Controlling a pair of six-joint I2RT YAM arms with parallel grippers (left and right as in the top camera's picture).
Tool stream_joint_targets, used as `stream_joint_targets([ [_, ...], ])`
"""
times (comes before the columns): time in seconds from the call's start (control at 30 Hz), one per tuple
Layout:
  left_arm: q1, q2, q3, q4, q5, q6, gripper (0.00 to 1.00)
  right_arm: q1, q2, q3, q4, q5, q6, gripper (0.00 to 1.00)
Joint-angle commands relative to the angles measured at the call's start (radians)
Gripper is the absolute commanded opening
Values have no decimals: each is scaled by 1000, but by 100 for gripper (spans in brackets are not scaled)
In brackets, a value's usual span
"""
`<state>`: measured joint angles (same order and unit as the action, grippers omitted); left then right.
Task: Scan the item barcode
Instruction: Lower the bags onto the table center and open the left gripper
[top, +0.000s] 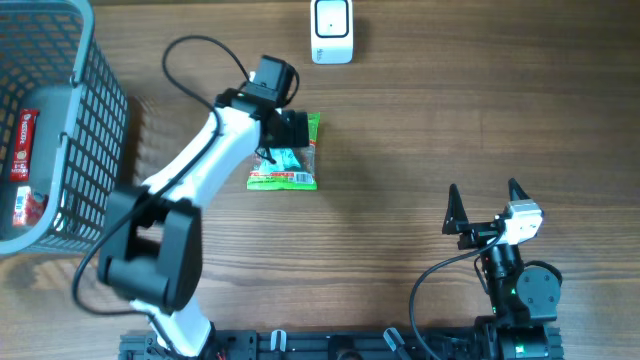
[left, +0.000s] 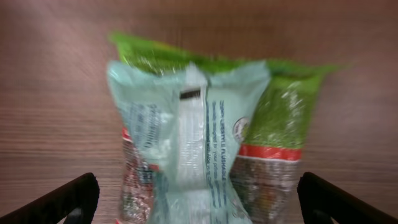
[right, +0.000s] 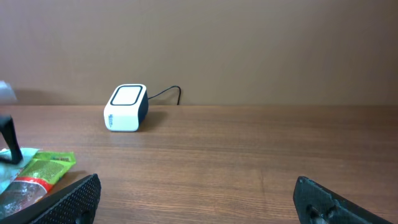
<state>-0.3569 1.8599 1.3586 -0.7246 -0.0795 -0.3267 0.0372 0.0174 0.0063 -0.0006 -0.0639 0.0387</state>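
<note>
Far left on my overhead feed sits a grey mesh basket, partly cut off by the frame edge. There is a red packet inside it, lying against the left wall.

Moving right, the left arm reaches from the near edge of the desk diagonally up towards the middle. Its left gripper hangs over the upper end of the snack packet. On the left wrist camera I see the two fingers spread to the bottom corners of the picture. The jaws stand wide, with the packet between them and neither finger touching it. The packet lies on the bare wood, green along its top and right side. A pale teal pack with a centre seam and small print lies on top of it, facing the camera. That view is blurred, so I cannot read the print or pick out a barcode.

Beyond the packet, near the far edge, stands the white scanner, well apart from the packet. The right wrist view shows its cable trailing off behind it.

Far right, close to the near edge, the right gripper is parked with its jaws wide and nothing in them. It points towards the far side of the desk, well apart from both the packet and the scanner.
</note>
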Motion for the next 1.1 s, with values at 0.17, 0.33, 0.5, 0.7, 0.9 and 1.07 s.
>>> stream_joint_targets([
  [0.17,152,-35,-5,-43,8,-56,40,-5,-3,-1,3,-13,-11,100],
  [0.33,178,34,-60,3,9,-55,36,-5,-3,-1,3,-13,-12,100],
  [0.5,149,118,-115,129,44,-55,32,-5,-3,-1,3,-13,-12,100],
  [0.7,71,124,-115,149,151,-55,33,-5,-3,-1,3,-13,-12,100],
  [0.9,-60,125,-115,193,150,-63,36,-5,-3,-1,3,-13,-11,100],
  [1.07,-136,125,-115,237,112,-75,40,-5,-3,-1,3,-12,-12,100],
])
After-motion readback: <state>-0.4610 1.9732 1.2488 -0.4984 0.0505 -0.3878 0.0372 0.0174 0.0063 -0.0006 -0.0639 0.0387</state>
